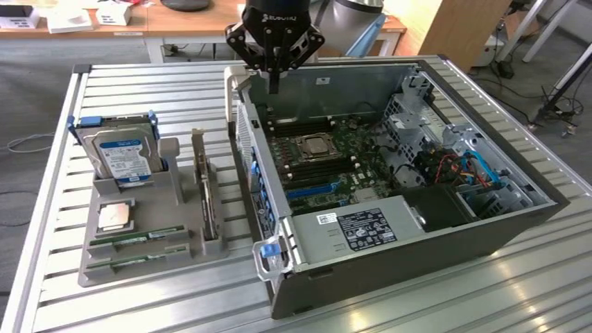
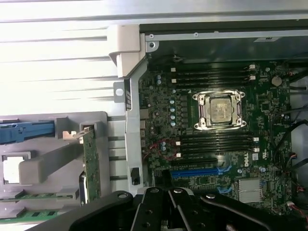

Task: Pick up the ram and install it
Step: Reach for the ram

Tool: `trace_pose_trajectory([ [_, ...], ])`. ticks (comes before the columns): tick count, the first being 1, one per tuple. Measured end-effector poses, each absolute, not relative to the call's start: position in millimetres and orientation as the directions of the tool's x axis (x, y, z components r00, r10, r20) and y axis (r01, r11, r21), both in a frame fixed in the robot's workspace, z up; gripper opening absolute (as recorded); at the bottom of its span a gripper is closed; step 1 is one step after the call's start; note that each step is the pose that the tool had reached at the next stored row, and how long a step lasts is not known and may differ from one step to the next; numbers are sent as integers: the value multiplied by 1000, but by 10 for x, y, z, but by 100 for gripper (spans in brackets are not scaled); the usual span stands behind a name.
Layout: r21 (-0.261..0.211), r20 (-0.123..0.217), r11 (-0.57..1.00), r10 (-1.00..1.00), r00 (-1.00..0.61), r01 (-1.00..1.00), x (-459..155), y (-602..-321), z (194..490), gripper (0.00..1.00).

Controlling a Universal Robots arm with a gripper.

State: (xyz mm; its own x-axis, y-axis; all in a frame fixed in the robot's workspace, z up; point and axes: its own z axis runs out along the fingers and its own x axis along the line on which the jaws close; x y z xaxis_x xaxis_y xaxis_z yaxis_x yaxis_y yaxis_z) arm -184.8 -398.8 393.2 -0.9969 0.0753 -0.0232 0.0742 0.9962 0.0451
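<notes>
Two ram sticks (image 1: 137, 239) (image 1: 137, 261), narrow and green, lie flat in the front slots of a grey holder tray (image 1: 190, 255) at the exterior view's left; in the wrist view they are green strips (image 2: 33, 196) (image 2: 29, 214). My black gripper (image 1: 274, 84) hangs shut and empty over the far wall of the open computer case (image 1: 416, 229), well away from the ram. Its dark linkage (image 2: 168, 211) fills the wrist view's edge. Below it lies the motherboard (image 1: 356, 173) with dark memory slots (image 2: 211, 74) (image 2: 214, 143) either side of the processor socket (image 2: 220, 110).
The tray also holds an upright hard drive with a blue-and-white label (image 1: 120, 154), a square silver processor chip (image 1: 115, 216) and an expansion card standing on edge (image 1: 201, 187). Everything rests on a ribbed metal table (image 1: 444, 298). The case's tall side wall (image 1: 251, 149) separates tray and motherboard.
</notes>
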Motion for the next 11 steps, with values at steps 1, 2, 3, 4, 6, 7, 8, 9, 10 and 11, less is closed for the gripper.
trace_pose_trajectory([
  [1, 45, -23, 996, 75, -997, 74, -1864, -3989, 3932, 11],
  [2, 45, -23, 996, 75, -997, 74, -1879, -3989, 3932, 11],
  [3, 45, -23, 996, 75, -997, 74, -1896, -3989, 3932, 11],
  [4, 45, -23, 996, 75, -997, 74, -1913, -3989, 3932, 11],
  [6, 45, -23, 996, 75, -997, 74, -1946, -3988, 3932, 11],
  [7, 45, -23, 996, 75, -997, 74, -1964, -3988, 3932, 11],
  [8, 45, -23, 996, 75, -997, 74, -1979, -3988, 3932, 11],
  [9, 45, -23, 996, 75, -997, 74, -1995, -3988, 3932, 11],
  [10, 45, -23, 996, 75, -997, 74, -2011, -3989, 3931, 11],
  [11, 45, -23, 996, 75, -997, 74, -2027, -3989, 3931, 11],
])
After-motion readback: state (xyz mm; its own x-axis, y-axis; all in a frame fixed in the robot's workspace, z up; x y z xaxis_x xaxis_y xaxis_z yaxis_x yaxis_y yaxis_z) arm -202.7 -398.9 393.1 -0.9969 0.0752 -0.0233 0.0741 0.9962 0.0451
